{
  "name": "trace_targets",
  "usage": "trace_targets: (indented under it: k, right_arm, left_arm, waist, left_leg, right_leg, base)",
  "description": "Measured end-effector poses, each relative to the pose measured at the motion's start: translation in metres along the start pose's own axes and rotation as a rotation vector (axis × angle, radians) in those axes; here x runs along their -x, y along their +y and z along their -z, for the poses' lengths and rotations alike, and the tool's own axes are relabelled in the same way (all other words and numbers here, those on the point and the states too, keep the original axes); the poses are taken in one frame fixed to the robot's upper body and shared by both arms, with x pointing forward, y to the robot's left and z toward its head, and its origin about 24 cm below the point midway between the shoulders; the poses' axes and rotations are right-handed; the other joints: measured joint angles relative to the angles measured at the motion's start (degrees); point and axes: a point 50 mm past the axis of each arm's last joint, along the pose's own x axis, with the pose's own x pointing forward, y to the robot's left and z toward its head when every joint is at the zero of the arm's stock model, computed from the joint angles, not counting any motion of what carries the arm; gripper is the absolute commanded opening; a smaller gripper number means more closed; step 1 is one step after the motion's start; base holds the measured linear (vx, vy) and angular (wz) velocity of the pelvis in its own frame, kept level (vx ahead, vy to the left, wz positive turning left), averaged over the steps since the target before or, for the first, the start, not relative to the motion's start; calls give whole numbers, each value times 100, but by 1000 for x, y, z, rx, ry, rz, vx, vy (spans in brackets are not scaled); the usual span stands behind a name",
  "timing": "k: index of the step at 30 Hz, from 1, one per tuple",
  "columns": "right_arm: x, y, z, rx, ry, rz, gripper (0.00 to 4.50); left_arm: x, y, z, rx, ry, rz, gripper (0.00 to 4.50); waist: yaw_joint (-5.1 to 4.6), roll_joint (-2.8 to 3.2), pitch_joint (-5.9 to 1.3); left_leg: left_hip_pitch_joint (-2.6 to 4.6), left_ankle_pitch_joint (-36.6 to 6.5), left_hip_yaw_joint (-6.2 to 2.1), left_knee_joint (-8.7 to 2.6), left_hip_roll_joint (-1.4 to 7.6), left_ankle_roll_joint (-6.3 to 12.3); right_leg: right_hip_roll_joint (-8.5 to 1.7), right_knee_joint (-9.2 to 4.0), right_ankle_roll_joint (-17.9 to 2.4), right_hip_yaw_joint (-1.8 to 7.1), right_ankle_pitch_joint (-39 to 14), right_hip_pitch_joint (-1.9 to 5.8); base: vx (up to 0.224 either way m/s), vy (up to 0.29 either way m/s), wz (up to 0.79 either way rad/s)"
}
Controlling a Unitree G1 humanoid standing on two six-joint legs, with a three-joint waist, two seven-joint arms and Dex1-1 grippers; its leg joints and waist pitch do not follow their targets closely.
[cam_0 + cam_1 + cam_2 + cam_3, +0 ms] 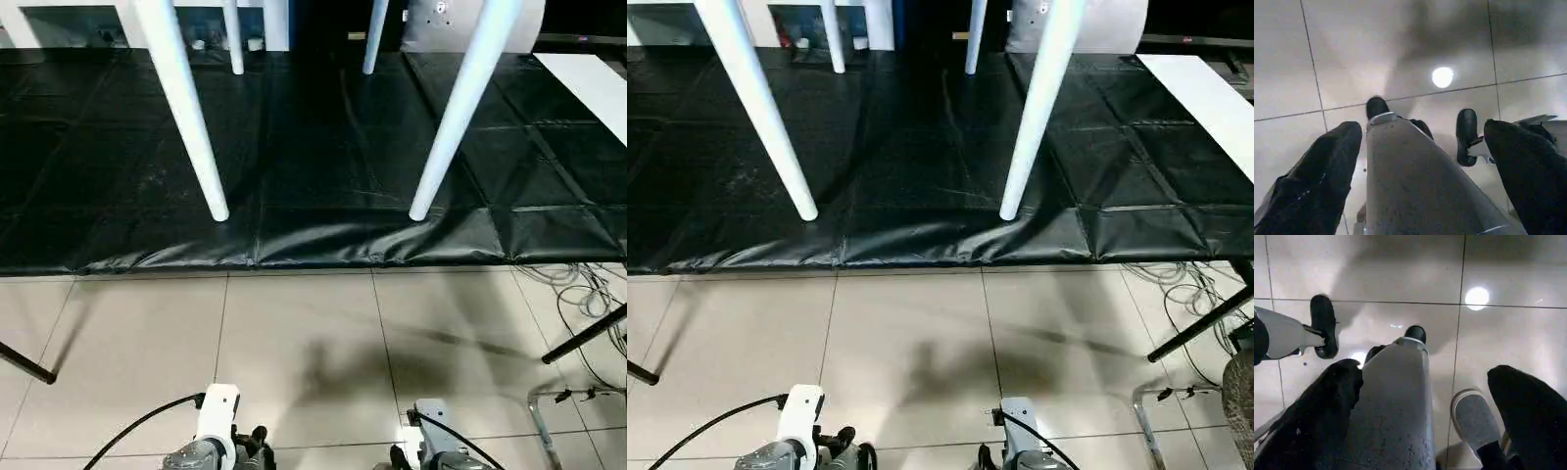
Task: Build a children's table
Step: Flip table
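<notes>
The children's table stands on the black mat with its white tapered legs running up out of the picture. Two near legs rest their tips near the mat's front edge. Two far legs stand behind them. Both my arms hang low over the tiled floor, well short of the table. In the left wrist view my left gripper is open, with nothing held between its black fingers. My right gripper is open too, its fingers pointing down at the floor.
A white board lies on the mat at the right. Loose cables and a black stand bar sit on the floor at the right, another bar at the left. A grey shoe stands beside my own leg.
</notes>
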Motion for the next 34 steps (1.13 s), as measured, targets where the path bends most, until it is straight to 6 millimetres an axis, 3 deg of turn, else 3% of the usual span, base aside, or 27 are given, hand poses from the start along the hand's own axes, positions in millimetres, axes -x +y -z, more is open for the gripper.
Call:
trace_targets:
  k: [12, 34]
  right_arm:
    - [0, 0, 0, 0, 1, 0, 450]
    - [0, 0, 0, 1, 0, -2, 450]
  left_arm:
    - [0, 0, 0, -1, -1, 0, 444]
    - [0, 1, -1, -1, -2, -1, 444]
  waist:
    - [14, -13, 11]
    - [14, -25, 21]
  left_leg:
    - [20, 2, 61, -64, 9, 1]
    - [22, 0, 96, -92, 23, 2]
  right_leg:
    - [0, -63, 2, 29, 3, 1]
    - [0, -85, 1, 37, 2, -12]
  base:
    - [0, 0, 0]
    - [0, 0, 0]
